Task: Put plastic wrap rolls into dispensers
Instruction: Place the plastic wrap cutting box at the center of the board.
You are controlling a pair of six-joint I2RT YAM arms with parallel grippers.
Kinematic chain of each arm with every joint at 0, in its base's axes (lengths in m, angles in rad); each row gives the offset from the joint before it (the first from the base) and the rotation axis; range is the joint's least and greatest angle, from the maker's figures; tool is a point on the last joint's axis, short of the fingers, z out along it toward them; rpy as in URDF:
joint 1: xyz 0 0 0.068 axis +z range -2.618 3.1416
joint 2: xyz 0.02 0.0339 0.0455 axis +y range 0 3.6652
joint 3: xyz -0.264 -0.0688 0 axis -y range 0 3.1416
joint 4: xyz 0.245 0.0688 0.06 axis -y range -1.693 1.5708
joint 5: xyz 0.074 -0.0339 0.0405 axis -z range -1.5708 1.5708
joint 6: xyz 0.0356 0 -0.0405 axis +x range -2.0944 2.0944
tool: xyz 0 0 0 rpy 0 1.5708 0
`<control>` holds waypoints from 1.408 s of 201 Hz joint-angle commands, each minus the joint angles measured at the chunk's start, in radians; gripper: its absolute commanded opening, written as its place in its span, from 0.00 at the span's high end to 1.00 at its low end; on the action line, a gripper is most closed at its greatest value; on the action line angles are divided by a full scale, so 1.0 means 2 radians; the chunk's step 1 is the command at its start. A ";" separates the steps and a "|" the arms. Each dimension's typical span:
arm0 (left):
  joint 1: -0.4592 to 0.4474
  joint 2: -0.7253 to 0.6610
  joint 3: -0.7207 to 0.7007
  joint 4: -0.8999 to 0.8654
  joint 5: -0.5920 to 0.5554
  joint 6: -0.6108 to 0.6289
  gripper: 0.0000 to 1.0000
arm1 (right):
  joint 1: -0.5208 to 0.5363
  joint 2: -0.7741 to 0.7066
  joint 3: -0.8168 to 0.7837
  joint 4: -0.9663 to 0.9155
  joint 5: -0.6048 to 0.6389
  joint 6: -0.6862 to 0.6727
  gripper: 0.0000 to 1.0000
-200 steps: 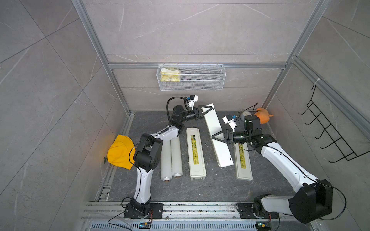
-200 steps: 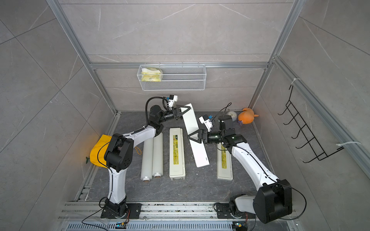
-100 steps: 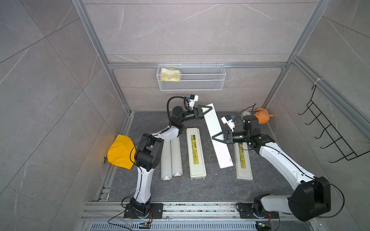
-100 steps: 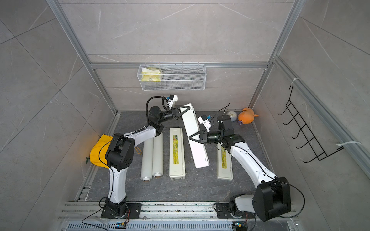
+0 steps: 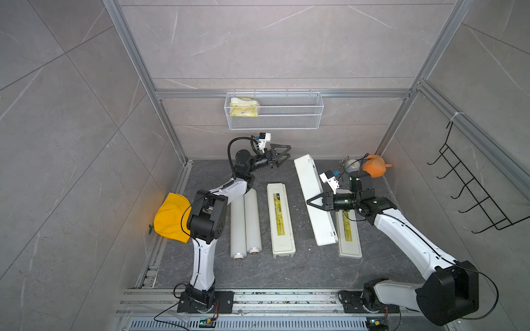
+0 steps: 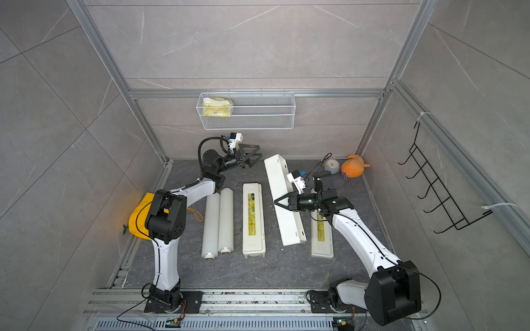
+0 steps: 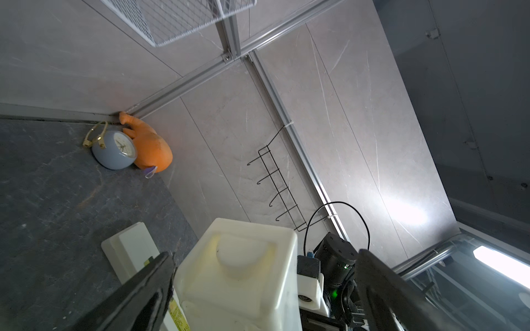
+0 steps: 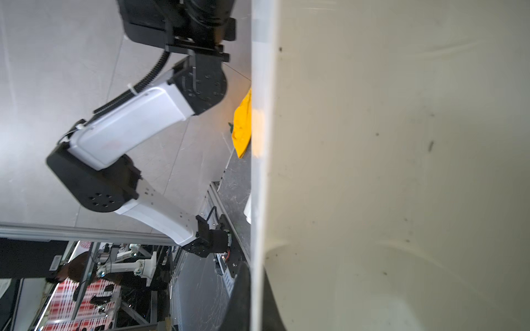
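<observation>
Dark worktop (image 5: 286, 272), both arms reaching over its far half. Right arm (image 5: 401, 229): base at the near right corner, long link leaning in toward centre, wrist roughly level and pointing left. Left arm (image 5: 203, 249): base near left, first link close to vertical, elbow folded, forearm running toward the back wall, wrist turned right and raised off the worktop. Open dispenser (image 5: 308, 177): the plain white half is held up off the worktop, diagonally, right of centre, far end swung left toward the back wall. Its labelled half (image 5: 348, 232) lies flat just beside it on the right, partly under the right wrist. Closed dispenser (image 5: 280, 217) is flat at centre, label up. Two plastic wrap rolls (image 5: 252, 223) lie side by side, touching, just left of the closed dispenser; neither is in a dispenser. Right gripper (image 5: 307, 201) is pinched tight on the long wall of the plain white half, about mid-length; right wrist view shows a jaw either side of the thin edge. Left gripper (image 5: 289, 152) is spread wide, holding nothing, tips near the far end of that half. Left wrist view shows the end cap between the fingers (image 7: 137, 292) with a gap each side.
</observation>
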 commanded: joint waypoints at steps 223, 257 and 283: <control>-0.036 -0.209 -0.111 -0.833 -0.395 0.447 0.14 | 0.141 0.267 0.134 -0.111 0.471 0.092 0.46; -0.062 -0.177 -0.068 -0.921 -0.448 0.444 0.18 | 0.141 0.231 0.127 -0.119 0.470 0.078 0.28; -0.074 -0.155 -0.051 -0.971 -0.481 0.434 0.21 | 0.141 0.205 0.118 -0.122 0.471 0.068 0.25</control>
